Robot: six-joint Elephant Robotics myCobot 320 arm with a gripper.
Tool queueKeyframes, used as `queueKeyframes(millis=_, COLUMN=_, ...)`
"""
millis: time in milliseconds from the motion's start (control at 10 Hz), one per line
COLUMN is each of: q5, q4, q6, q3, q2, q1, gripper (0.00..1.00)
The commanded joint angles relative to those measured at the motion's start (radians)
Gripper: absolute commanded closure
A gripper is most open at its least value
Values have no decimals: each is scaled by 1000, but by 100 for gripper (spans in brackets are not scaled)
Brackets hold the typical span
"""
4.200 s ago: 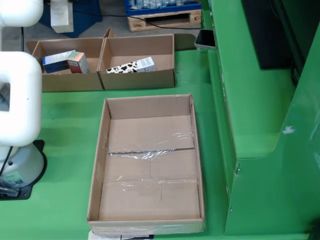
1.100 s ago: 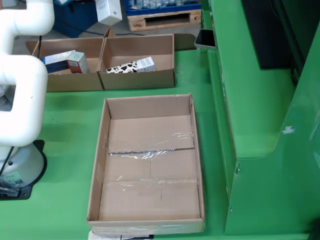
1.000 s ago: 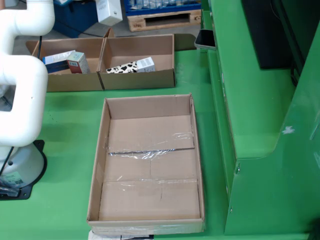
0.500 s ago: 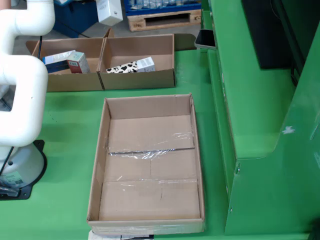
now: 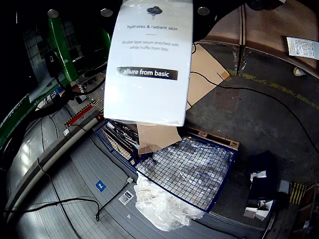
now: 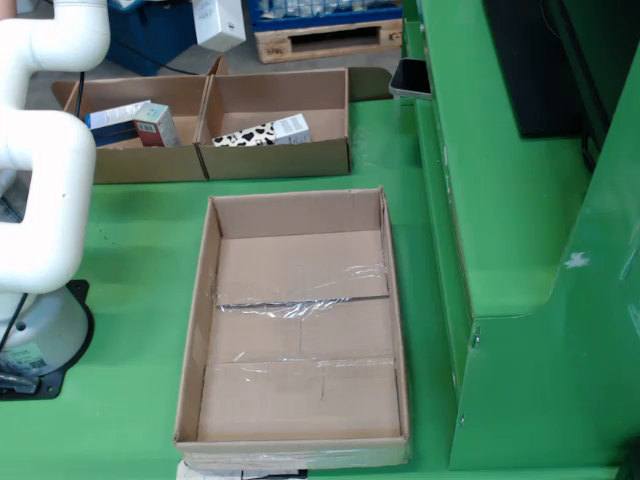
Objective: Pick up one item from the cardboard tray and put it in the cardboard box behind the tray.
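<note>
In the fixed view from above, a white carton [image 6: 218,22] hangs in the air at the top edge, over the back of the seam between the two cardboard boxes. My gripper above it is cut off by the frame. In the view that rides on the gripper, the same white carton [image 5: 149,64], printed "allure from basic", hangs straight under my gripper [image 5: 155,3], which is shut on its top. The large cardboard tray [image 6: 205,300] in front holds nothing. The right box [image 6: 280,158] holds a cow-patterned carton [image 6: 262,133]. The left box [image 6: 140,162] holds two small cartons [image 6: 135,122].
The white arm and its base [image 6: 35,200] stand left of the tray. A raised green ledge [image 6: 500,200] runs along the right. The gripper view looks past the carton at a wire-mesh cage [image 5: 189,169], cables and floor.
Since four seconds ago the white carton has travelled right along the top edge, from over the left box to the seam. In the last second it has barely moved.
</note>
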Motion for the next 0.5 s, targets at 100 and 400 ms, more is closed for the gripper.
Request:
queueKeyframes(millis=100, q5=-173, q4=18, q6=-72, q3=31, q2=27, q1=48, gripper=100)
queueKeyframes(millis=400, q5=-187, q4=17, q6=-142, q3=31, q2=-18, q1=80, gripper=100)
